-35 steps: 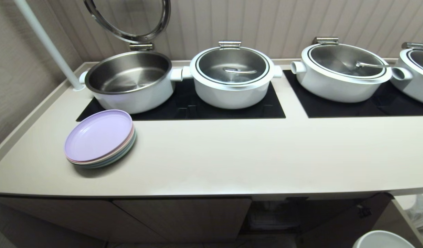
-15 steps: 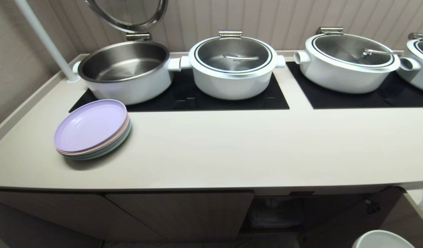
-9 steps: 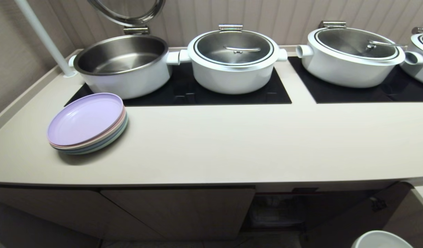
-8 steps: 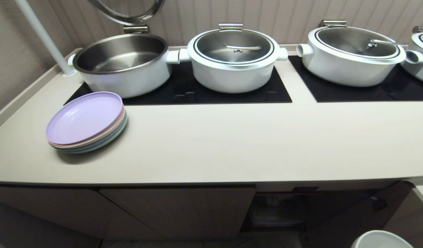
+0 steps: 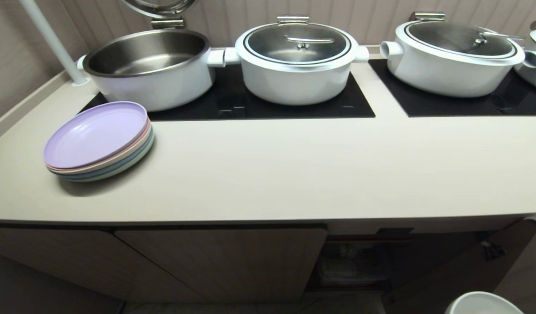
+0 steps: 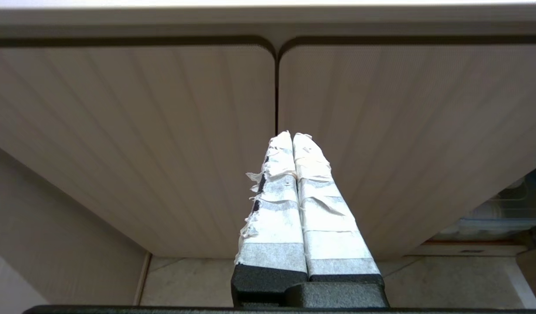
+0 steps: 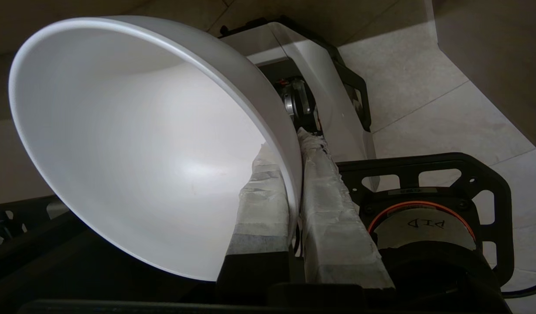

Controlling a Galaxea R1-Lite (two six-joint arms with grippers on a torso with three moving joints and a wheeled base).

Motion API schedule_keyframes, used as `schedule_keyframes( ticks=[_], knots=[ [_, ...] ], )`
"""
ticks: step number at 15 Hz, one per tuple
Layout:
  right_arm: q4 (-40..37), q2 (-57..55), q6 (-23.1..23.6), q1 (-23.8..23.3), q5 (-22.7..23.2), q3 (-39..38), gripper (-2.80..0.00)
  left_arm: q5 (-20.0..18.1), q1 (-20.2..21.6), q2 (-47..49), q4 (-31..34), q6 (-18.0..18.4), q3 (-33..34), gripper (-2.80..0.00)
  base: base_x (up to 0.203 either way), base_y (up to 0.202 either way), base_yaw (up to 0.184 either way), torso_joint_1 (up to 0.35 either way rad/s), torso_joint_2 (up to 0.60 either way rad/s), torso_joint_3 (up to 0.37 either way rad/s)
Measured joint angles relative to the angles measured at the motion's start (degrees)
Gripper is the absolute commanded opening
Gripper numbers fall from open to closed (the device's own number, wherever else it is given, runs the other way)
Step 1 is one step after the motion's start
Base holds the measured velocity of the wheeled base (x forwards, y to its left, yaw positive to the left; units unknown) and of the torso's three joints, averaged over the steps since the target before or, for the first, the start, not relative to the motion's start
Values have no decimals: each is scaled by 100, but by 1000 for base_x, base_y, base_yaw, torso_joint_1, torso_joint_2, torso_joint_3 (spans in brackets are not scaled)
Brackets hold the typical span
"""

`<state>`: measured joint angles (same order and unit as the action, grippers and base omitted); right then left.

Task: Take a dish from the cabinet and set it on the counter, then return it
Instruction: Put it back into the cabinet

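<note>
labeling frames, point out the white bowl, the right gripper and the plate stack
white bowl point(image 7: 132, 148), right wrist view, inner wall
right gripper point(image 7: 294, 148), right wrist view, between fingertips
plate stack point(image 5: 95, 135), head view, lilac top plate

Plates point(image 5: 97, 139) left on counter point(image 5: 294, 174); pots point(image 5: 296, 61) behind; cabinet point(image 5: 220, 261) below.

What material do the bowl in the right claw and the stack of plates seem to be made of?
Bowl: probably glazed ceramic, white and glossy, with a soft highlight inside. Stack of plates: probably plastic or melamine, matte pastel colours and thin rims, though this is uncertain.
</note>
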<state>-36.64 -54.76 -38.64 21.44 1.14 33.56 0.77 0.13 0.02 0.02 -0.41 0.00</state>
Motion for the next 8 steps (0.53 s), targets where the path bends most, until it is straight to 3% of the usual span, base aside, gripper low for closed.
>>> schedule_keyframes(
  ticks=[8],
  knots=[
    [-6, 2, 1, 5, -4, 0, -280, -2, 2, 0, -1, 0, 0, -280, 0, 0, 0, -231, 506, 271]
  ],
)
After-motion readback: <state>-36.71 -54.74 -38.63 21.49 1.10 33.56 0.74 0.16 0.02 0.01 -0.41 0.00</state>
